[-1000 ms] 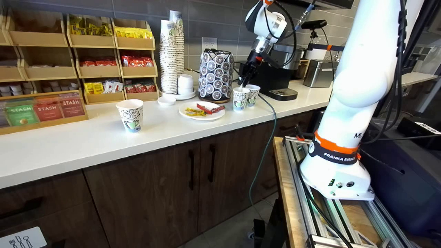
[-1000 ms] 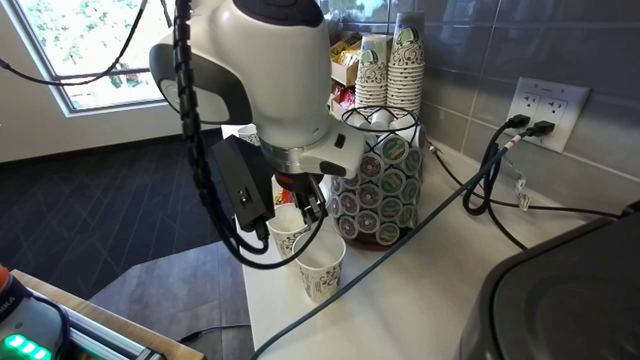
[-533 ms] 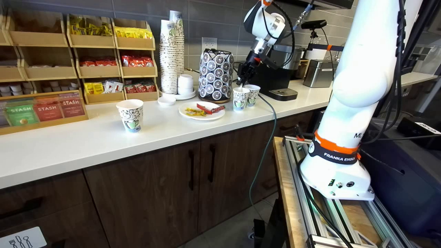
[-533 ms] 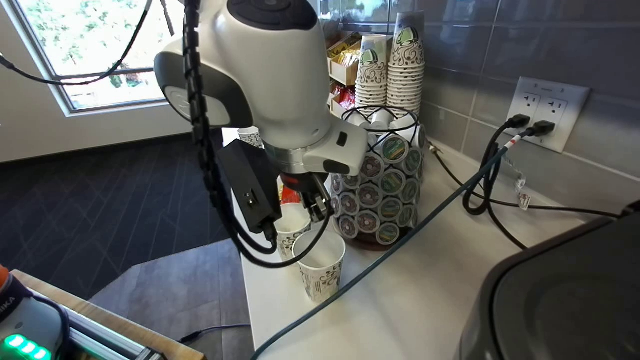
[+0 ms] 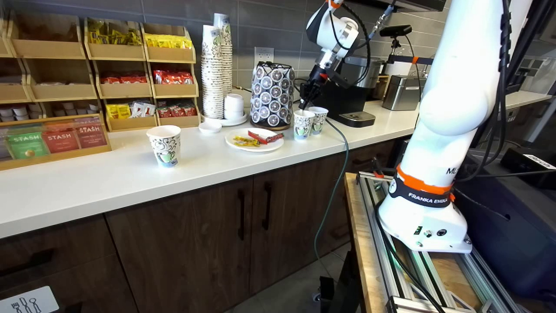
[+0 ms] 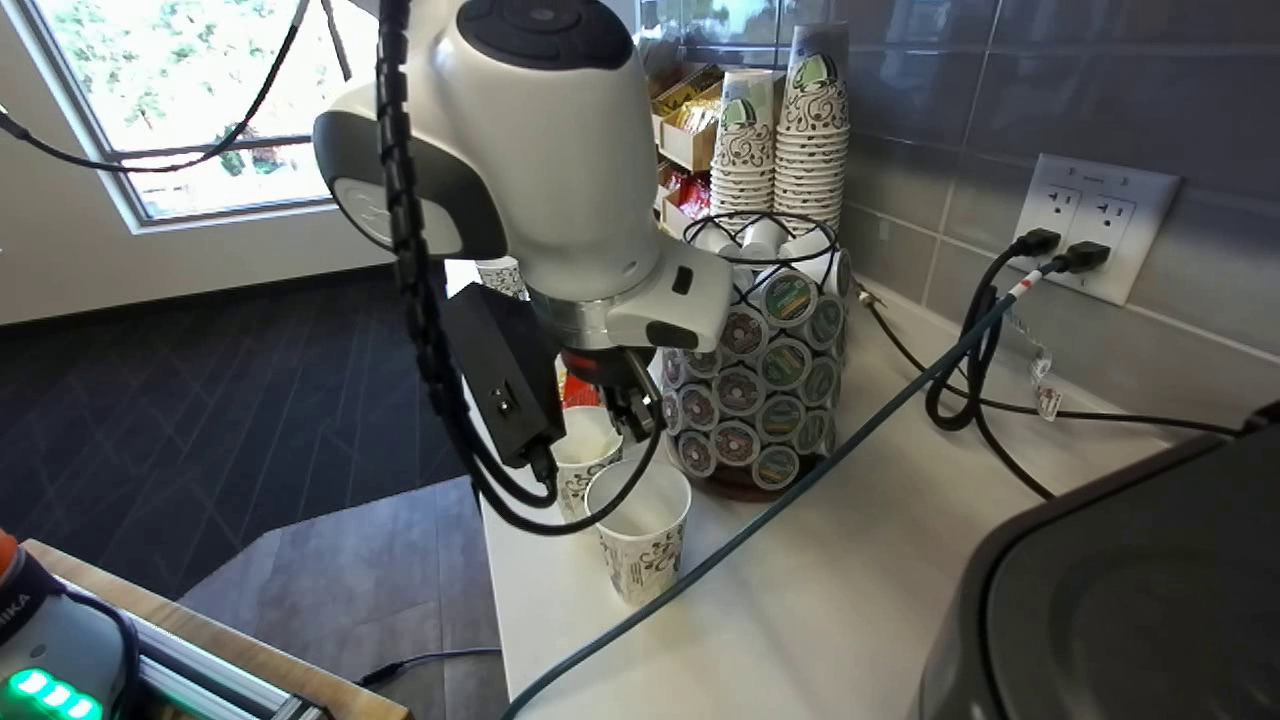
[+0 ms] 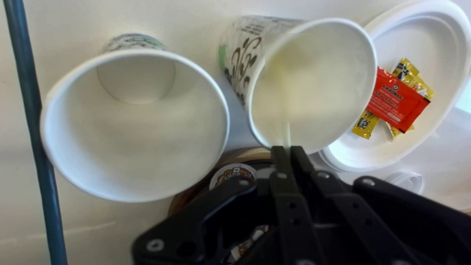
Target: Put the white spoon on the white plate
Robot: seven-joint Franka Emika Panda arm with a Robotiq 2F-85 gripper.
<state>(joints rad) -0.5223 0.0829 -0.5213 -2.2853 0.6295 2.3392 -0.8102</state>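
The white plate [image 5: 236, 141] lies on the counter with red and yellow packets on it. In the wrist view the plate [image 7: 450, 48] is at the right. My gripper [image 7: 288, 150] is closing on the pale thin handle of the white spoon [image 7: 287, 133]. The handle runs from the fingertips into a patterned paper cup [image 7: 239, 62]. The spoon's lower end is blurred inside this cup, which holds pale liquid. In an exterior view my gripper [image 5: 303, 104] is just above that cup [image 5: 301, 127]. It also shows above the cups in another exterior view [image 6: 635, 408].
A second paper cup [image 7: 136, 129] stands beside the first. A coffee pod rack [image 5: 273, 98] is behind the plate. A small white dish [image 5: 210, 127] and cup stacks [image 5: 213, 69] stand farther left. A dark cable [image 6: 780, 510] crosses the counter by the cups.
My gripper has shifted slightly toward the plate side and a little down over the cup, now closing on the spoon. Motion in the last half second is very small. Cups and plate have not moved.
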